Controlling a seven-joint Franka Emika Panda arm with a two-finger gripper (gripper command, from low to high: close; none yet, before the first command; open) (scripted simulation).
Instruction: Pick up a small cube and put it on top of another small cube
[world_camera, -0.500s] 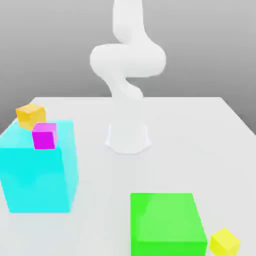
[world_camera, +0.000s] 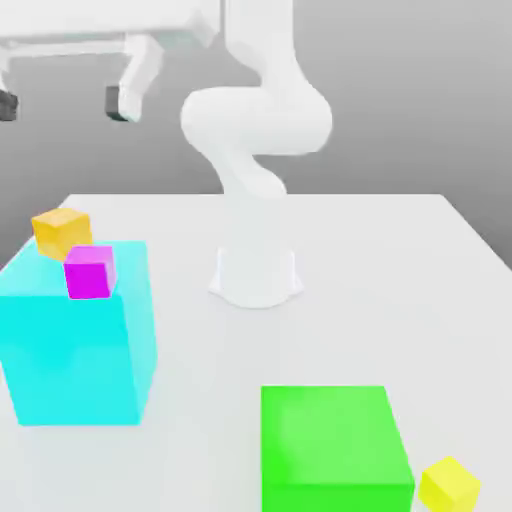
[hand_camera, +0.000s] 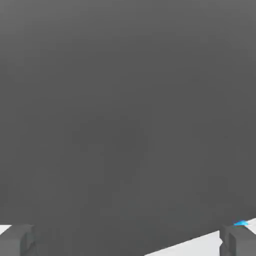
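Note:
My gripper (world_camera: 62, 102) hangs high at the exterior view's upper left, open, with nothing between its dark fingertips (world_camera: 120, 101). It is well above the cubes. A small magenta cube (world_camera: 89, 271) sits on top of the big cyan block (world_camera: 75, 350), near its front edge. A small orange cube (world_camera: 62, 232) is at the block's far left corner; I cannot tell whether it rests on the block or behind it. A small yellow cube (world_camera: 449, 486) lies on the table at the near right. In the hand view the gripper (hand_camera: 127, 242) faces grey background beyond the table edge.
A big green block (world_camera: 335, 445) stands at the near middle right, beside the yellow cube. The arm's white base (world_camera: 256, 275) rises from the middle of the white table (world_camera: 400, 280). A sliver of cyan (hand_camera: 241, 223) shows by one fingertip in the hand view.
The hand and its open fingers have come into the exterior view at the upper left. The cubes and blocks have not moved.

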